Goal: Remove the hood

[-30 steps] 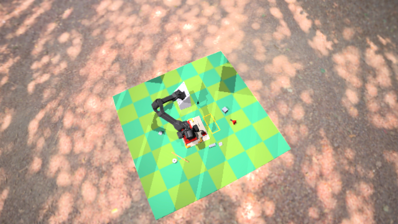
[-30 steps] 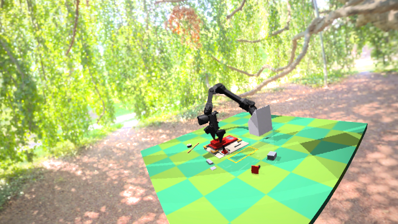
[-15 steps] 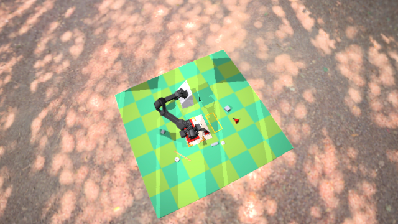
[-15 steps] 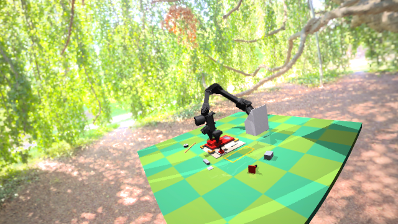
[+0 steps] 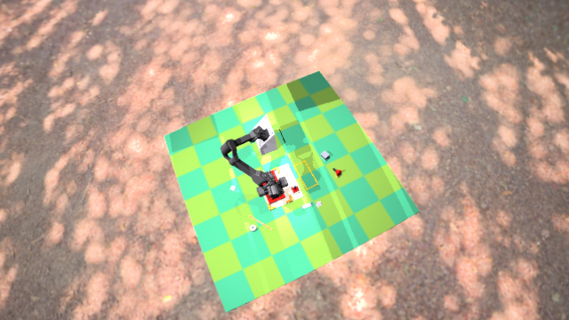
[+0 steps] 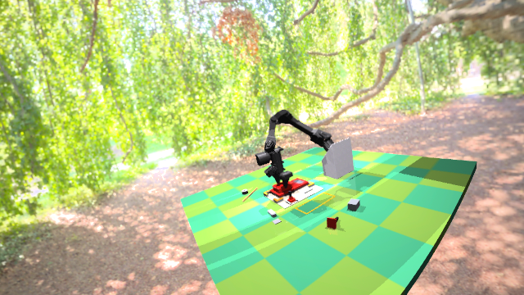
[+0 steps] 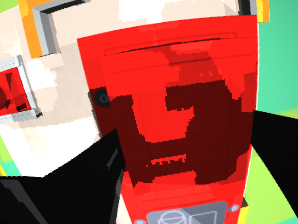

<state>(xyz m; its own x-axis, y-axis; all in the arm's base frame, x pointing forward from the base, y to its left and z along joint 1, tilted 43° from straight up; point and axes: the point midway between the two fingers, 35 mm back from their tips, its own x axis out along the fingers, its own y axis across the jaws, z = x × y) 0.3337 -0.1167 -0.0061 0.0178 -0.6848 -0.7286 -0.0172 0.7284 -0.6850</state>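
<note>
Hood (image 7: 166,123), red, apparently clamped between gripper (image 7: 180,163) fingers atop toy car (image 6: 286,189).

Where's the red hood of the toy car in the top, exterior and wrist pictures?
Top: hood just below centre, mostly hidden under the gripper.
Exterior: hood centre, below the gripper, on the white plate.
Wrist: hood fills the middle, fingers closed on its sides.
Shared landmark: the white plate with orange corner marks.
</note>
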